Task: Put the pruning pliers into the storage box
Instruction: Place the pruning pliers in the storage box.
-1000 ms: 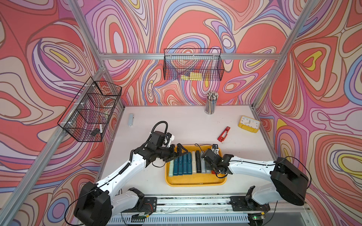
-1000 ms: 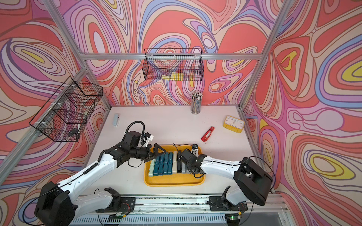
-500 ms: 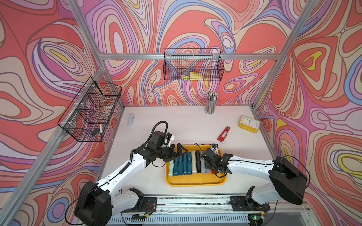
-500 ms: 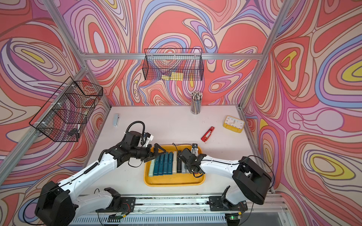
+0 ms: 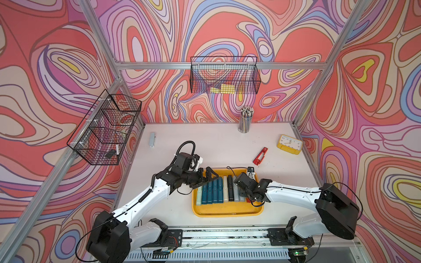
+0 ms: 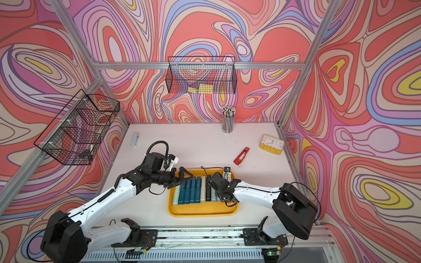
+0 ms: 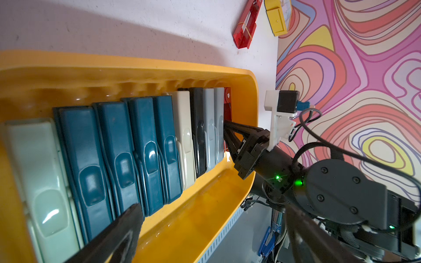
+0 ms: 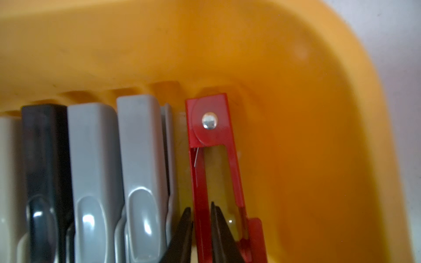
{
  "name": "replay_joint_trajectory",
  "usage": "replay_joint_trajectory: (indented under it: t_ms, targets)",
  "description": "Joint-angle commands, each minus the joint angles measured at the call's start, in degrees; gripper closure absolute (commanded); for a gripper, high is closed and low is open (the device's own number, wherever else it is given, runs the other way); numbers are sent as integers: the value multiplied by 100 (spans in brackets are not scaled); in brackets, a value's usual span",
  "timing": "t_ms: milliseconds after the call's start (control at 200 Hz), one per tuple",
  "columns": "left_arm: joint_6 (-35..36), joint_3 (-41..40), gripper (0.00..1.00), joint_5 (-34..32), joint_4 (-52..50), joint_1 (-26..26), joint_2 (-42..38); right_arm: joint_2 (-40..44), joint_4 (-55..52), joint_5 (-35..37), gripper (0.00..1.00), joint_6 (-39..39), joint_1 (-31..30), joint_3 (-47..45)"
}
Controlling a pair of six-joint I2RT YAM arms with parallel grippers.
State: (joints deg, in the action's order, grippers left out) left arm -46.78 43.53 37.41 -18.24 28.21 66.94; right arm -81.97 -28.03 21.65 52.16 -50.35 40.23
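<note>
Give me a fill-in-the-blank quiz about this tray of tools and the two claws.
Lined up side by side are ___ teal pliers.
The right claw straddles a bar of the red pliers inside the yellow ___.
The left claw is wide ___.
A second red pliers lies on the ___.
Missing words: four; box; open; table.

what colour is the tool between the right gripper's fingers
Red. That pruning plier shows best in the right wrist view.
</note>
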Motion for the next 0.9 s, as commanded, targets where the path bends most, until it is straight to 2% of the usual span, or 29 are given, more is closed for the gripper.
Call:
replay_joint_trajectory:
  t_ms: [0, 290, 661, 816, 896]
  targets:
    - [-46, 116, 1, -32, 49, 59, 6, 164, -125, 112, 79, 31, -23, 65]
    - [-57, 129, 1, -63, 33, 78, -27, 391, -348, 146, 80, -19, -20, 237]
    - [-183, 229, 1, 201, 276, 82, 2, 565, -922, 201, 81, -328, -20, 1020]
    - [-2, 467, 1, 221, 197, 80, 159, 463, -1235, 396, 85, -561, 42, 1493]
    - [98, 636, 1, 253, 141, 81, 308, 373, -1274, 316, 96, -719, 197, 1685]
